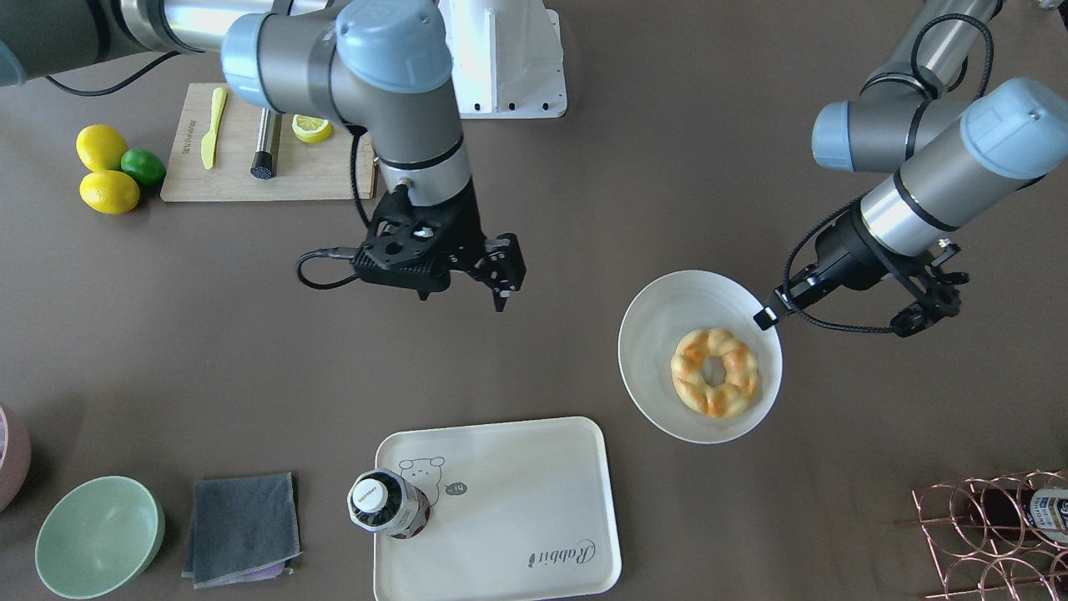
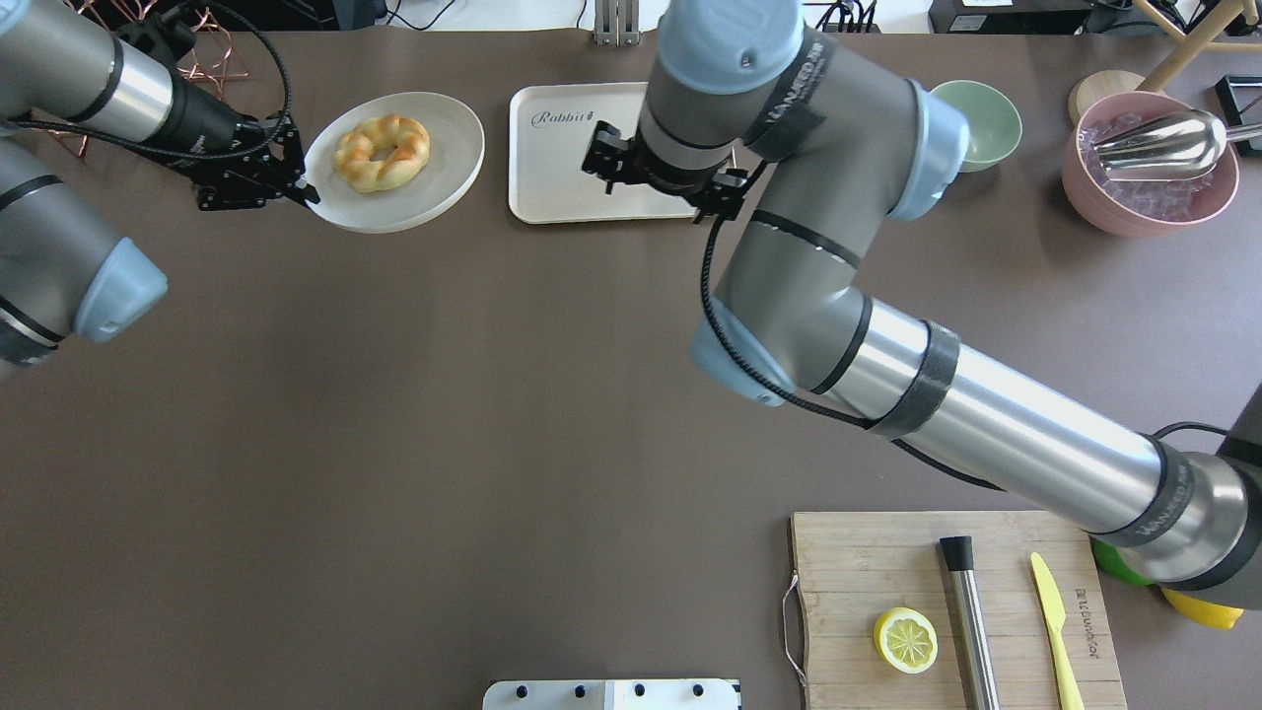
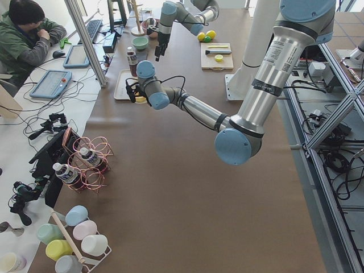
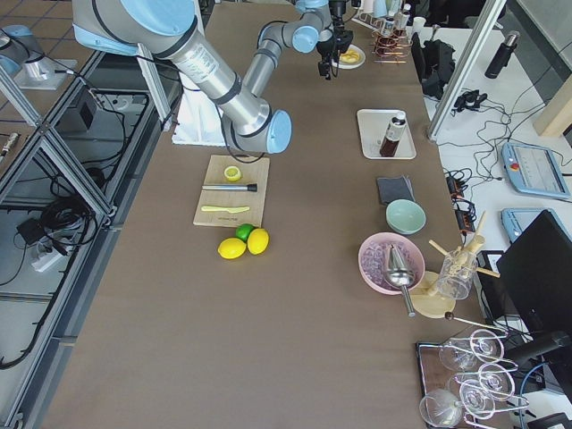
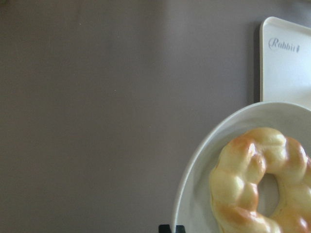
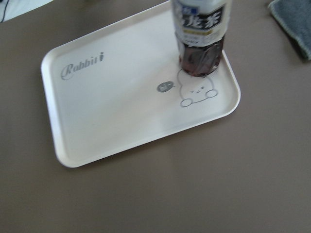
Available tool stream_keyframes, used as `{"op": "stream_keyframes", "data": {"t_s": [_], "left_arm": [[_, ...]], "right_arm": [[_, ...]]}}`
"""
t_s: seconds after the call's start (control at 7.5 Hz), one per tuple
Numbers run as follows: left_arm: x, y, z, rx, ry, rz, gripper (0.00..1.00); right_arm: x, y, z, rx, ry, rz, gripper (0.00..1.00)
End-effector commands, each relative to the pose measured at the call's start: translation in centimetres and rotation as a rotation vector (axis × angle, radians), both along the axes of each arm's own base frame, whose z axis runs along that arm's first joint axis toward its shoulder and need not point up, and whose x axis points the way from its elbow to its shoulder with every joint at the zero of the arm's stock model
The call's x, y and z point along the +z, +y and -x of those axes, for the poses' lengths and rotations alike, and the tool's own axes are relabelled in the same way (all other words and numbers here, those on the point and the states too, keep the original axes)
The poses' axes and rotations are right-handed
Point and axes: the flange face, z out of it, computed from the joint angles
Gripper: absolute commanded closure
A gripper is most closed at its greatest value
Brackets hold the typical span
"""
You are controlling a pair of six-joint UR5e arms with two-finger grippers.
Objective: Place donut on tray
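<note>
The donut (image 1: 715, 372) lies on a round white plate (image 1: 659, 351), to the left of the tray in the overhead view. It also shows in the overhead view (image 2: 382, 152) and the left wrist view (image 5: 260, 179). The cream tray (image 1: 517, 517) with the bear drawing and "Rabbit" script shows in the right wrist view (image 6: 121, 111) too. My left gripper (image 1: 763, 317) has its fingertips (image 5: 165, 228) together at the plate's rim, straddling it. My right gripper (image 1: 504, 292) hangs empty above the table on the robot's side of the tray and looks open.
A dark drink bottle (image 1: 385, 503) stands on the tray's bear corner. A grey cloth (image 1: 242, 528) and a green bowl (image 1: 98, 537) lie beside the tray. A copper rack (image 1: 993, 534) stands beyond the plate. A cutting board (image 1: 325, 179) with a lemon slice lies near the robot base.
</note>
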Motion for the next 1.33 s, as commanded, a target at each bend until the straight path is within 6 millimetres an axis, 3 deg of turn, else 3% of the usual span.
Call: {"op": "stream_keyframes", "data": {"t_s": [0.0,0.13,0.4,0.53,0.67,0.8,0.93,1.07,1.2], "left_arm": [[-5.2,-2.4,-10.5,-0.195,-0.023,0.118,1.00],[-6.5,-3.6,-13.6,-0.215,-0.037,0.122,1.00],[-9.3,-7.1,-18.9,-0.321,-0.062,0.138,1.00],[-10.0,-7.8,-20.2,-0.344,-0.068,0.140,1.00],[-10.7,-9.7,-22.2,-0.390,-0.102,0.161,1.00],[-10.7,-10.7,-24.9,-0.421,-0.153,0.159,1.00],[-10.4,-10.4,-25.8,-0.419,-0.164,0.156,1.00],[-10.2,-9.5,-27.2,-0.415,-0.167,0.135,1.00],[-10.5,-8.9,-27.7,-0.386,-0.170,0.100,0.98]], "right_arm": [[11.9,-6.1,-10.3,-0.157,0.101,-0.055,0.00],[16.4,-7.2,-14.1,-0.209,0.108,-0.038,0.00],[26.2,-8.4,-24.1,-0.318,0.110,-0.052,0.00],[30.5,-7.9,-28.3,-0.352,0.110,-0.057,0.00],[34.3,-7.1,-31.6,-0.387,0.131,-0.080,0.00],[37.4,-6.2,-34.4,-0.417,0.153,-0.099,0.00],[39.7,-5.5,-37.0,-0.432,0.167,-0.114,0.00],[41.0,-5.0,-38.8,-0.441,0.178,-0.129,0.00],[41.6,-4.9,-39.2,-0.443,0.181,-0.125,0.00]]}}
